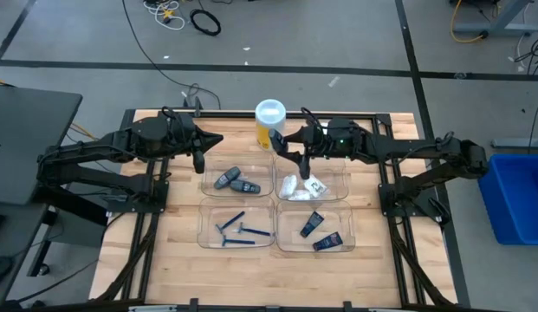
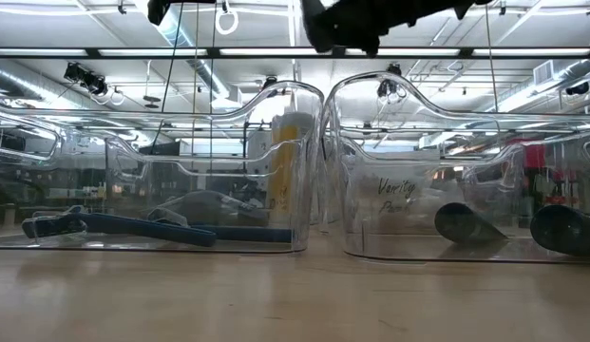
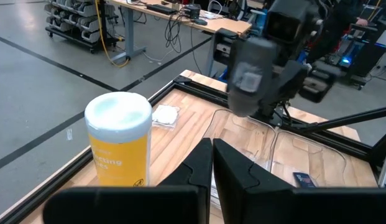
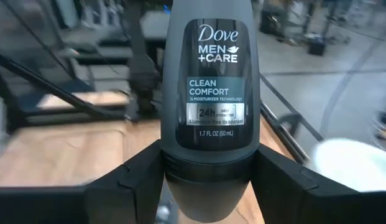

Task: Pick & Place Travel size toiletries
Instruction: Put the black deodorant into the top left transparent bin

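A grey Dove deodorant stick (image 4: 210,93) is filling the right wrist view, pinched upright between the right gripper's (image 1: 301,161) fingers above the far right tray (image 1: 338,180) of white packets (image 1: 294,185). It probably belongs left, with the sticks (image 1: 236,180) in the far left tray (image 1: 208,178), so carrying it level and clearing the rims matters. The left gripper (image 1: 199,161), fingers pressed together, is hovering there, crowding that path.

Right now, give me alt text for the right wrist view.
A grey Dove Men+Care deodorant stick fills the view, upright and clamped between the right gripper jaws. Behind it lie the wooden table and the canister's white lid.
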`<action>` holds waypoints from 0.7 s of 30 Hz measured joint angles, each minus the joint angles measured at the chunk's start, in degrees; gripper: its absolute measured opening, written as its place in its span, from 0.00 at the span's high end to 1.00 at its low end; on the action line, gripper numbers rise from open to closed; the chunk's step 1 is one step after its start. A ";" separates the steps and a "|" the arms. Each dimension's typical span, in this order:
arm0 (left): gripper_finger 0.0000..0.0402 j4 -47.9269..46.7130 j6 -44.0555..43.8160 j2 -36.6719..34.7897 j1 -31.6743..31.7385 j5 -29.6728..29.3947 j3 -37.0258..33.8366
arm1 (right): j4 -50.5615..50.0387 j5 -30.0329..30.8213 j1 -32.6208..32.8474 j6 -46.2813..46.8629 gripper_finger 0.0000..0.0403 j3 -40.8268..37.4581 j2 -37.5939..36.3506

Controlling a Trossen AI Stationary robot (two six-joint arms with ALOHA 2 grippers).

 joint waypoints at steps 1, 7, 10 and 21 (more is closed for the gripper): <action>0.94 0.02 -0.01 0.00 0.01 0.00 0.00 | 1.02 -1.00 0.20 0.37 0.47 0.00 0.01; 0.94 0.02 -0.01 0.00 0.01 -0.04 0.00 | 8.06 -2.37 1.76 3.70 0.49 0.00 0.02; 0.94 0.02 -0.01 -0.02 0.01 -0.04 0.00 | 10.72 -2.32 2.42 3.90 0.47 0.00 0.00; 0.94 0.02 -0.01 -0.01 0.01 -0.03 0.01 | 13.01 -2.26 2.73 4.03 0.47 0.00 0.35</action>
